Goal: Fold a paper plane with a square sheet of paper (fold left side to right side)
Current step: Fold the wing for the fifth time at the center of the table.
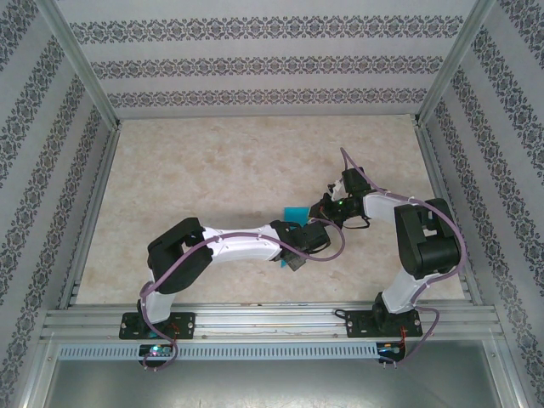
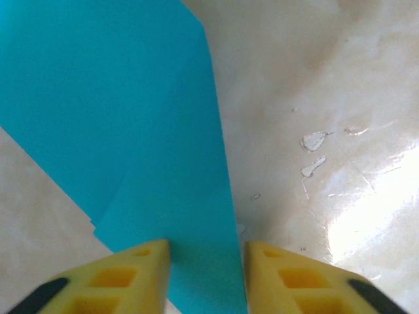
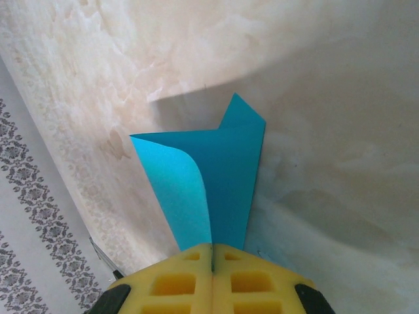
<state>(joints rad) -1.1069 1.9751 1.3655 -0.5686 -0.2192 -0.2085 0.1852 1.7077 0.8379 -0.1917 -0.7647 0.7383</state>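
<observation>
Two tools on one sheet right now. Starting on the left: your left tool (image 2: 207, 252) has its yellow fingers (image 2: 141, 268) standing partway apart, with a strip of the square sheet of paper (image 2: 98, 98) running between them. It straddles the folded layer rather than clamping it, far as I can tell. My guess is it's there to guide or press the flap, since one layer visibly overlaps another.

The turquoise sheet sits around the middle of the bench (image 1: 212, 170), between the two tools, and looks partly lifted off the surface.

Over on the right, your right tool (image 3: 213, 252) is closed tight with the paper's near edge pinched in the seam, and one corner curls over beside it. That pinch reads as the anchor, so the sheet can't slide while the left-to-right fold gets set. The crease doesn't look finished yet.
</observation>
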